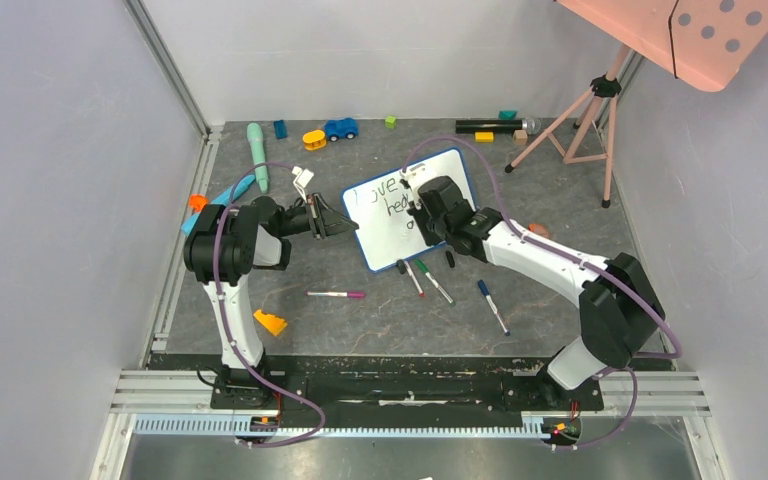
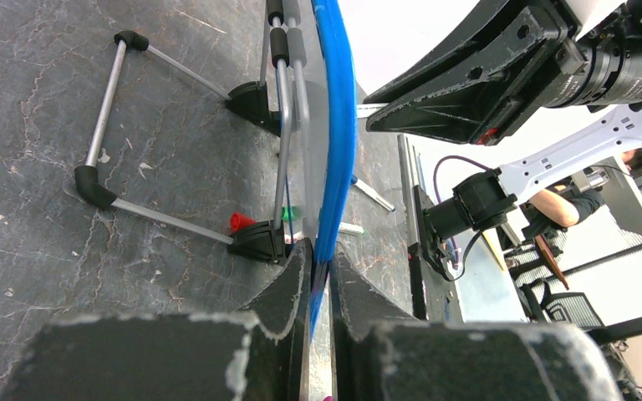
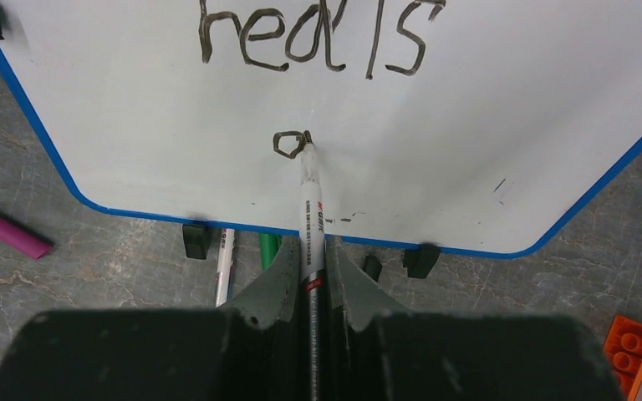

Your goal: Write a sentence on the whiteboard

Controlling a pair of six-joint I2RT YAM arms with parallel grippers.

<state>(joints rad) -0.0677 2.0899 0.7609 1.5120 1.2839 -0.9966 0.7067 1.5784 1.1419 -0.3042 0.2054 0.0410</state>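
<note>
The whiteboard (image 1: 385, 235), white with a blue frame, stands propped on its wire stand in the middle of the table. My left gripper (image 1: 348, 226) is shut on its blue left edge (image 2: 334, 150), seen edge-on in the left wrist view. My right gripper (image 1: 422, 207) is shut on a white-barrelled marker (image 3: 310, 219) whose tip touches the board. The sentence (image 3: 318, 38) reads "heals" in the right wrist view, with a small "a" (image 3: 289, 144) just below at the marker tip. "Love" (image 1: 380, 190) shows partly in the top view.
Loose markers lie in front of the board: a pink-capped one (image 1: 337, 294), red and green ones (image 1: 425, 279), a blue one (image 1: 492, 305). An orange wedge (image 1: 270, 322) lies near the left arm. Toys line the back edge (image 1: 340, 129). A pink tripod (image 1: 580, 125) stands at the back right.
</note>
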